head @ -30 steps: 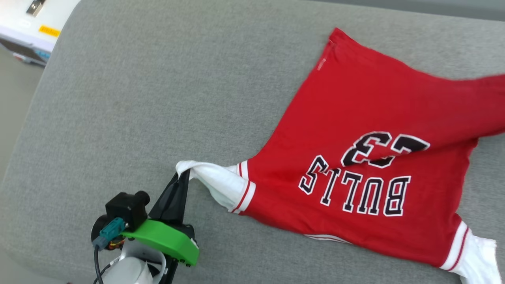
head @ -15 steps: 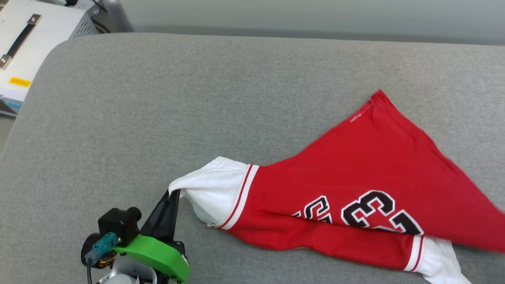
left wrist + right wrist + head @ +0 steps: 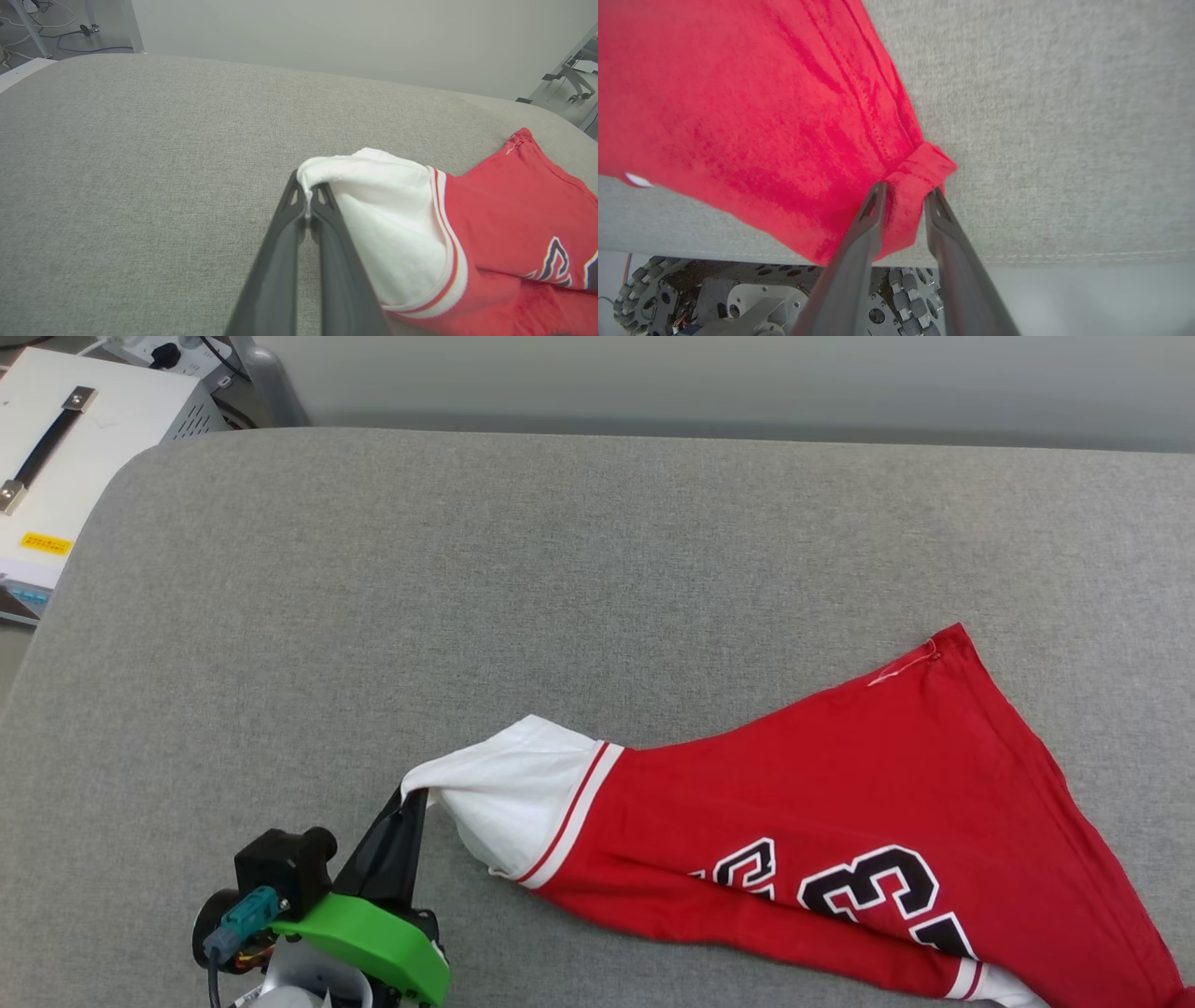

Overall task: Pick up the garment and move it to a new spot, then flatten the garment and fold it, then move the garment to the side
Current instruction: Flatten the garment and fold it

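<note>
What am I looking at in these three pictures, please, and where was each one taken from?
This is a two-armed robot on wheels. The wide picture comes from a camera on its head, looking down at a grey padded surface with a red garment spread on it. The other two come from cameras on its wrists, each looking along that arm's two dark fingers. The left gripper is shut on the edge of the garment's white sleeve. The right gripper has a red hem corner between its fingers, which stand slightly apart; whether they grip it I cannot tell. Below it you see the robot's wheeled base.
</note>
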{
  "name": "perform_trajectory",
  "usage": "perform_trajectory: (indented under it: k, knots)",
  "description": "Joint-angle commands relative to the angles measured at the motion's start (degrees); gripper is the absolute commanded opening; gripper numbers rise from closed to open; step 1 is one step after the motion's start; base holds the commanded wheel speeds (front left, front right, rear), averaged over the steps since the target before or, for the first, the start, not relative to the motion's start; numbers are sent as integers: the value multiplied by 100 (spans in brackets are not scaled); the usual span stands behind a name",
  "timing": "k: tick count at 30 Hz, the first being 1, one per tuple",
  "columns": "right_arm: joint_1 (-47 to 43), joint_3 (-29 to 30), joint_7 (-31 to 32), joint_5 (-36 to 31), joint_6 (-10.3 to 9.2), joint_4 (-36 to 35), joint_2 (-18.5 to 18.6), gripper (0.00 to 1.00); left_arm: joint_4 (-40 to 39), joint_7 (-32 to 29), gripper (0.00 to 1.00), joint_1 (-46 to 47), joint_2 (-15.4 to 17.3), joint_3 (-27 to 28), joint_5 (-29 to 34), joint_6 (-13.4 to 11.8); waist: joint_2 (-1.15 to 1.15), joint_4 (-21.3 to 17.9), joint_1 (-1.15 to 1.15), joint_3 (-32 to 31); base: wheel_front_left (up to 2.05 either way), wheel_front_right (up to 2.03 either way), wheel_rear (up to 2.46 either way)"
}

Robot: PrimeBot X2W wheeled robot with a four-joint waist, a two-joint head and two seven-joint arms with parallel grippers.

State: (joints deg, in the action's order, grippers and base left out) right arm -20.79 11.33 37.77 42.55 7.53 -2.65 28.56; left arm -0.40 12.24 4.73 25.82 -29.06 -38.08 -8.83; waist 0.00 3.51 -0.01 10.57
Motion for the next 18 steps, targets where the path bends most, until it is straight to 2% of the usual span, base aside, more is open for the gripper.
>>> perform_trajectory:
  k: [1, 7, 10, 18]
  knots:
    - [215, 119, -67, -78, -4, -157, 113, 100, 3, 21, 0, -46, 34, 18, -34, -27, 0, 1, 1, 1, 0, 0, 0]
    - [954, 361, -139, -193, -4, -837, 512, 100, -42, 14, 0, 56, 14, -21, -9, -14, 0, 51, 1, 90, 0, 0, 0]
    - [1481, 268, -48, -261, -4, -1069, 738, 100, -68, 4, 0, 160, -2, -46, 9, 18, 0, 114, 1, 205, 0, 0, 0]
    - [3204, -877, 718, -406, -4, -873, 1175, 100, -85, 13, 0, 485, -80, -117, 89, 103, 0, 337, 1, 534, 0, 0, 0]
